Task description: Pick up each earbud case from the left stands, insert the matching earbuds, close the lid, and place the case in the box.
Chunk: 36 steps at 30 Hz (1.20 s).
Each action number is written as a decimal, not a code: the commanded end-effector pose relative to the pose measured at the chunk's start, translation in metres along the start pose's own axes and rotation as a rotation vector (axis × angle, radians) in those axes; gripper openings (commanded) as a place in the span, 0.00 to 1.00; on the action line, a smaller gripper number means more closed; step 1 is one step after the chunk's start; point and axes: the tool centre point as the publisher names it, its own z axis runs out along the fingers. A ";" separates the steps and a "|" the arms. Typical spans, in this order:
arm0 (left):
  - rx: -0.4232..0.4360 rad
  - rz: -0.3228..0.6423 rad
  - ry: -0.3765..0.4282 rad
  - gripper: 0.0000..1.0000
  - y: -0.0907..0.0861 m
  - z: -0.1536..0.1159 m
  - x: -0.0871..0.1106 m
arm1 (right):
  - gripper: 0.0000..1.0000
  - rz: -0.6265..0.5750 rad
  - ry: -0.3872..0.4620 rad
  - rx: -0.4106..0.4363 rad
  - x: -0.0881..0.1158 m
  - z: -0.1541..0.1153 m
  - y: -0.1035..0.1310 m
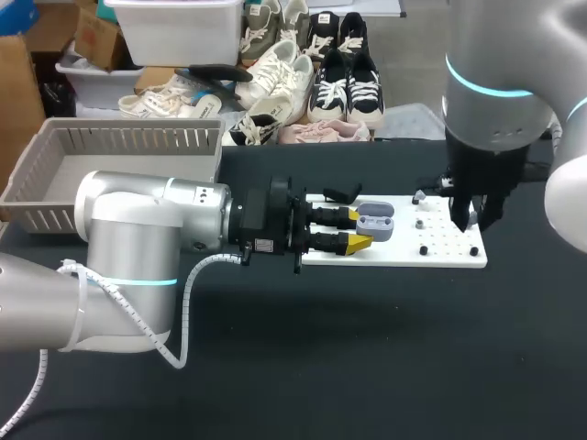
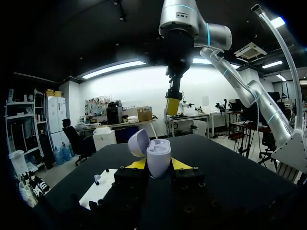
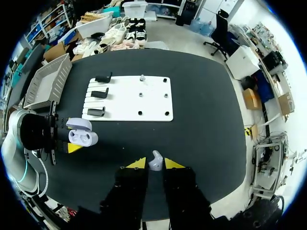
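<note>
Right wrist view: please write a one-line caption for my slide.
Right gripper holds a white earbud above the table, while the left gripper presents the open earbud case.

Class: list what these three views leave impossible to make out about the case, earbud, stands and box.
- Earbud: head view, hidden behind the right gripper.
- Case sockets: right wrist view, too small to tell filled or empty; left wrist view sees it side-on.
- Stands: head view, mostly covered by the left gripper.
- Box: head view, near corner behind the left arm.
</note>
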 end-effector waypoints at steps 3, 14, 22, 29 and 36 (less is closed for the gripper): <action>-0.002 0.002 -0.003 0.00 0.000 0.000 0.001 | 0.00 0.003 -0.006 0.001 0.002 0.000 -0.001; -0.002 0.002 -0.003 0.00 0.000 0.000 0.001 | 0.00 0.286 0.039 0.001 -0.004 -0.033 0.025; -0.002 0.002 -0.003 0.00 0.000 0.000 0.001 | 0.00 0.337 0.049 -0.018 -0.001 -0.044 0.047; -0.002 0.002 -0.003 0.00 0.000 0.000 0.001 | 0.00 0.340 0.051 -0.043 0.000 -0.044 0.049; -0.002 0.002 -0.003 0.00 0.000 0.000 0.001 | 0.00 0.340 0.051 -0.043 0.000 -0.044 0.049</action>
